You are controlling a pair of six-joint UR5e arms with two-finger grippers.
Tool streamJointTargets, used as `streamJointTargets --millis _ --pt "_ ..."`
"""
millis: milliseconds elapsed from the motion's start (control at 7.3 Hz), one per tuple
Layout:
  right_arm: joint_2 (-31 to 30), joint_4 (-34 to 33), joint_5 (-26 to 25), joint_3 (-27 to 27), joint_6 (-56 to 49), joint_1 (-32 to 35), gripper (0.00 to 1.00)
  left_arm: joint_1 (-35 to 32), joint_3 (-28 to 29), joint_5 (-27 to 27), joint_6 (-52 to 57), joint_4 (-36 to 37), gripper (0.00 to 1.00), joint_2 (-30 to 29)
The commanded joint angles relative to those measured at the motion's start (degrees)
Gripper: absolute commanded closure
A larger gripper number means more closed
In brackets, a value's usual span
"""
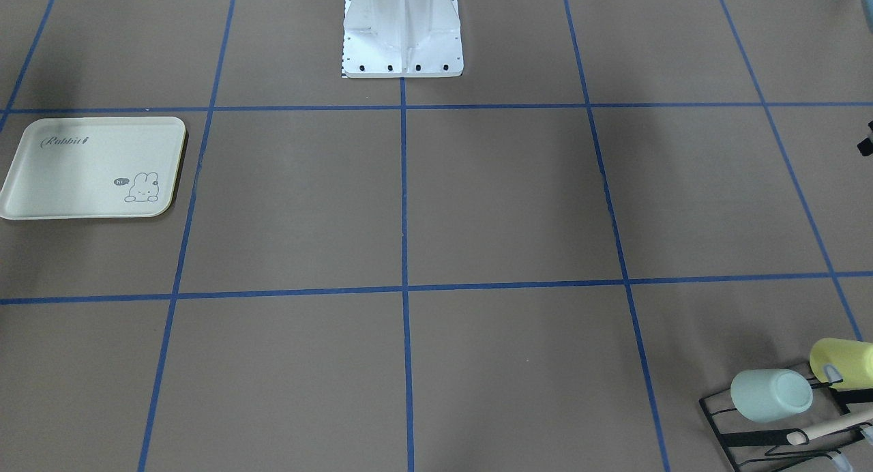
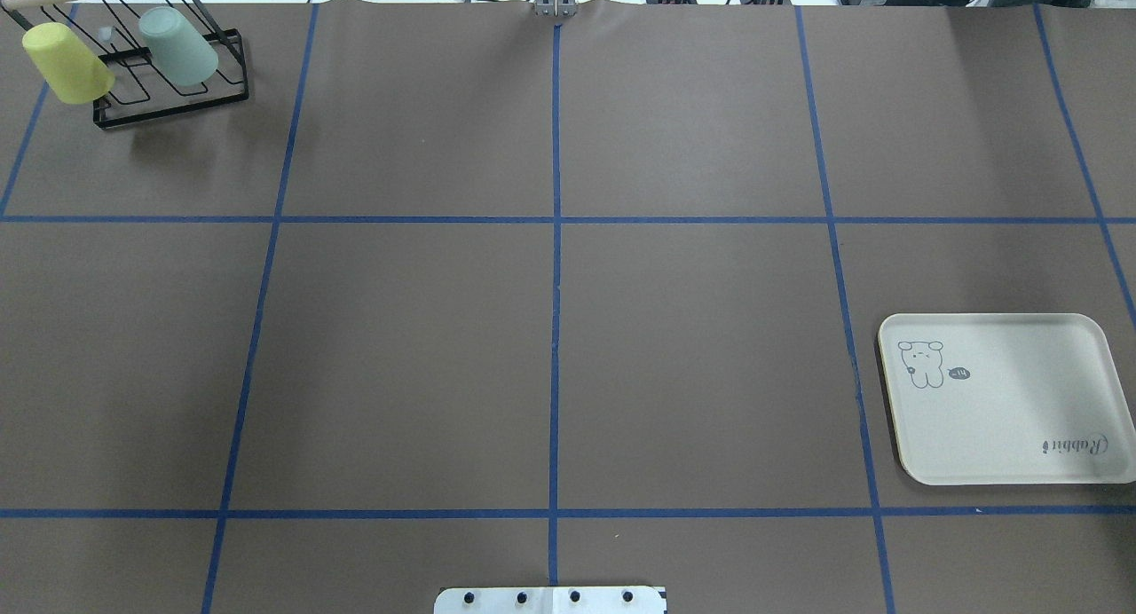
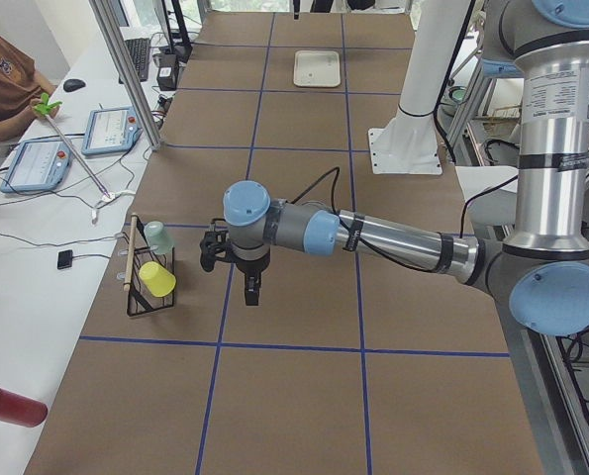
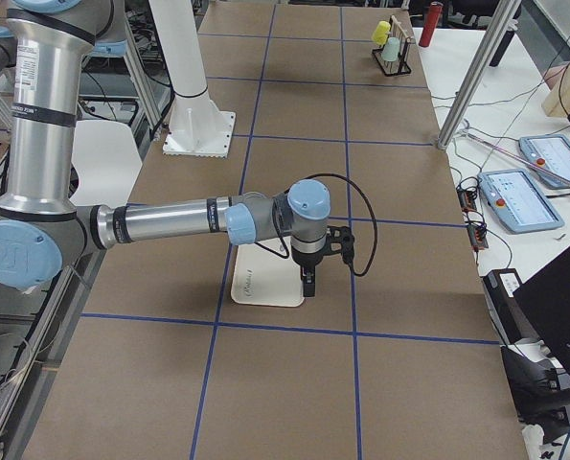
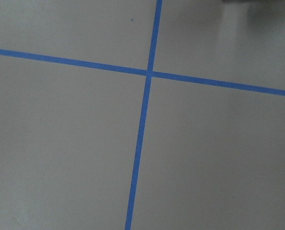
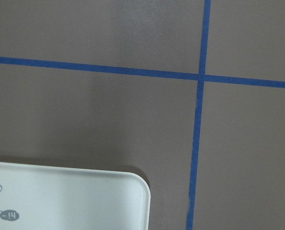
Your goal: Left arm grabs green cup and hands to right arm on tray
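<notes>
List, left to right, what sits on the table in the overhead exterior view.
yellow cup → green cup → robot base plate, at the near edge → tray

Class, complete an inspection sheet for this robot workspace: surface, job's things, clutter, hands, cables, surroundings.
Surface: table, brown covering with a blue tape grid.
Job's things: green cup tilted on the rack; tray flat at the opposite end.
Clutter: yellow cup beside it on the rack.
Hands: left hand near the rack; right hand near the tray; open or shut cannot be told.
Cables: black cable loops by each wrist.
Surroundings: person and tablets at a side desk.
</notes>
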Motion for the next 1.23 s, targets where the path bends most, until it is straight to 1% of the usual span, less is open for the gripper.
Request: streamJointTargets --millis 0,274,411,685,959,1096 --pt "0.20 0.03 -0.05 0.00 0.04 -0.03 0.00 3.33 3.25 -0.04 -4.34 0.30 0.01 -9.06" --pt "0.64 0.12 -0.23 -0.43 0.13 -0.03 0.00 6.58 10.51 0.48 -14.25 0.04 0.01 -19.94" --pt "0.81 0.03 -0.32 -0.44 0.13 -0.03 0.00 8.60 14.99 1.01 -14.90 -0.05 0.01 -24.51" --pt "0.81 0.12 -0.40 -1.23 -0.40 -0.12 0.00 11.15 23.86 1.28 -15.00 -0.40 0.00 -31.46" --pt "0.73 0.12 -0.14 -0.97 -0.14 -0.12 0.00 12.56 33.97 6.87 -15.52 -3.45 0.00 -37.01" --pt "0.81 0.12 0.12 -1.05 -0.13 -0.38 0.00 13.53 35.06 8.47 -18.31 -4.00 0.01 -37.04"
